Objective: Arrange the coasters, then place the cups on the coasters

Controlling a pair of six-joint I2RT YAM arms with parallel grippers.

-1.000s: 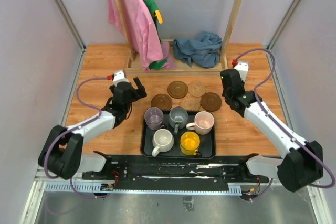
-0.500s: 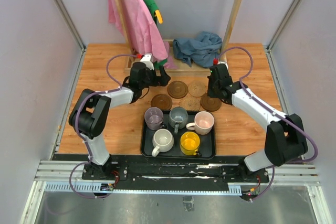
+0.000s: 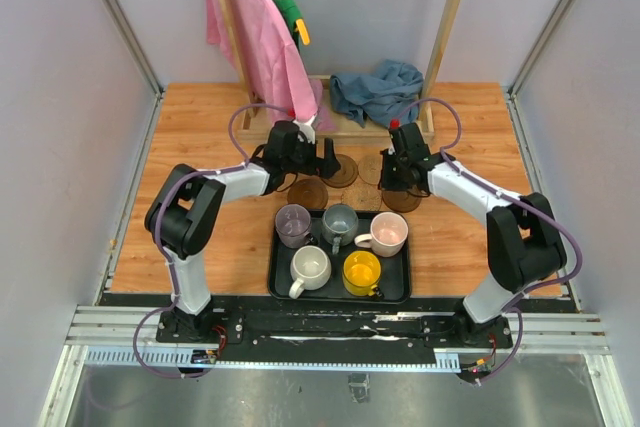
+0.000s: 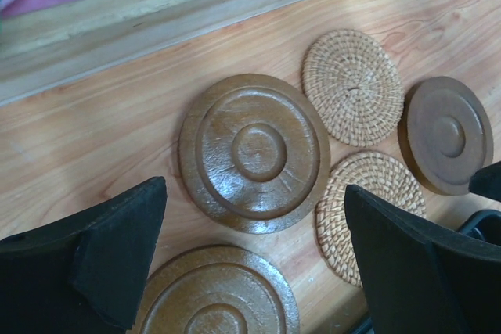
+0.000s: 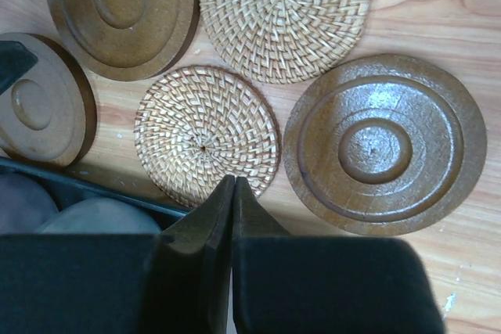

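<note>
Pale walls (image 3: 60,97) are enclosing the wooden table (image 3: 180,147). Black tray (image 3: 273,252) is carrying five mugs (image 3: 311,265). Coasters (image 5: 207,134) are lying clustered on the table just behind the tray. Left gripper (image 4: 258,248) is hovering over them, jaws wide. Right gripper (image 5: 232,193) jaws are pressing together, gripping nothing.

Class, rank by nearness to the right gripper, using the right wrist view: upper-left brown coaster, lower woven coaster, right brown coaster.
1. lower woven coaster, at the right gripper
2. right brown coaster, right side
3. upper-left brown coaster, far corner
</note>
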